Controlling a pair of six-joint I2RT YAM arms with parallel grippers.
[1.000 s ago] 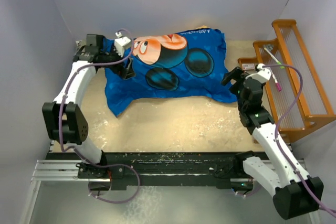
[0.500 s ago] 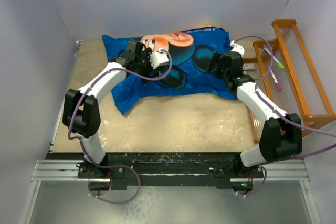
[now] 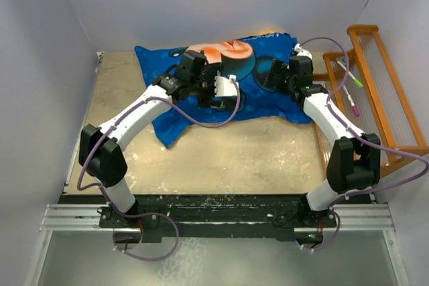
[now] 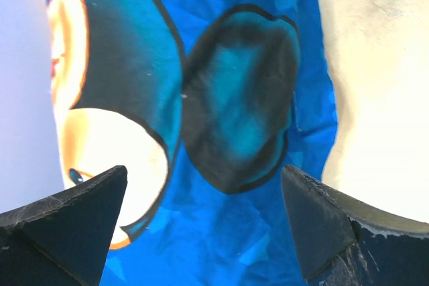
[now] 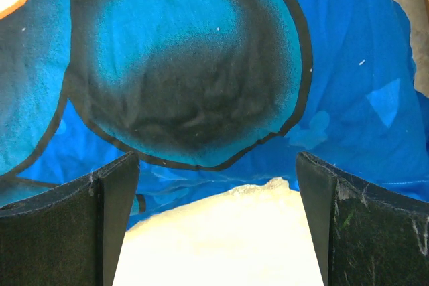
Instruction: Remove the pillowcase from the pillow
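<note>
Here we start at the left, where the left arm reaches out over the sandy bench (image 3: 234, 159) to the pillowcase (image 3: 173, 113). The left claw (image 3: 216, 98) hangs above the middle of the cover, over the cartoon print. In the left wrist view, the left claw (image 4: 201, 226) is spread wide, with one dark finger (image 4: 67, 222) in each lower corner and nothing held between them. Below it we see the mouse's black ear and pale face on crumpled blue cloth. We cannot tell whether the fingertips touch the fabric.

The pillowcase lies blue side up at the far middle of the bench, close to the back wall. Its near left corner trails towards us in a loose point. A sliver of yellow-orange shows at its far edge. The pillow is covered, and we see none of it.

Further right, the right claw (image 3: 273, 76) sits over the right part of the cover, near its front edge. In the right wrist view, the right claw (image 5: 214, 222) also gapes wide and holds nothing. A round black-and-blue patch of the print fills the space above its fingers (image 5: 338, 222), and the front hem of the cloth crosses bare bench between them.

At the far right a wooden rack (image 3: 395, 132) stands just beside the bench.
</note>
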